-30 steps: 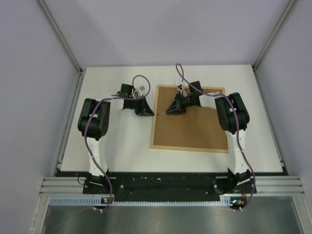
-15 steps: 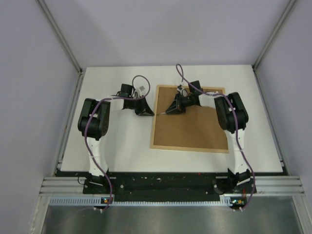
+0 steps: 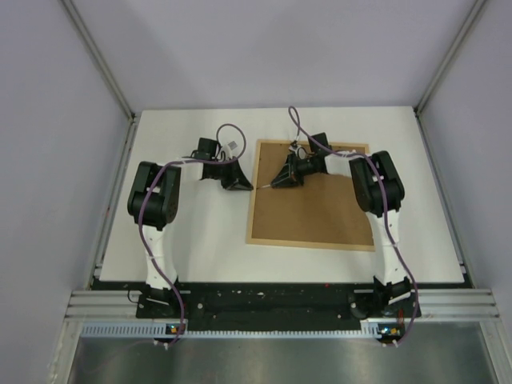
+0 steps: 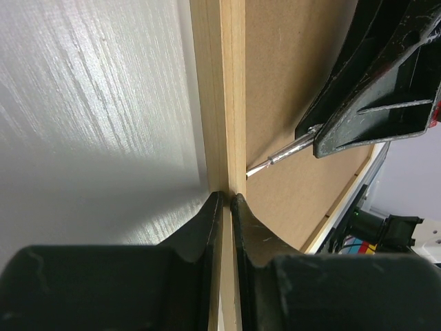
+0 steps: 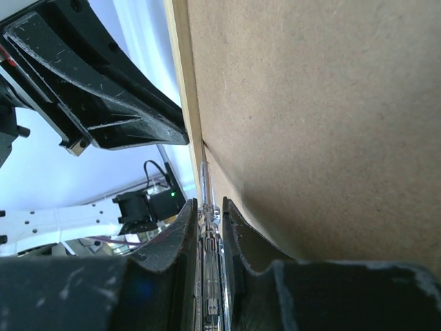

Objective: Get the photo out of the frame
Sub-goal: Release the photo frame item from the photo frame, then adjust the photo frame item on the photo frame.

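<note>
Barely anything moved; right gripper (image 5: 208,205) clamps a metal pick (image 5: 204,181) against the frame (image 4: 226,83) at its nine-o'clock edge, which left gripper (image 4: 224,196) pinches; slipping could gouge the backing board (image 5: 310,103).

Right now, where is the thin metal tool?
In the top view the thin metal tool sits in the right gripper, its tip at the left rim of the frame, beside the brown backing board and facing the left gripper.

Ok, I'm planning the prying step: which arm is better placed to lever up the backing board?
Right. The right gripper holds a thin metal tool, tip at the seam between backing board and frame. The left gripper is closed, with no tool, at the frame's outer edge.
</note>
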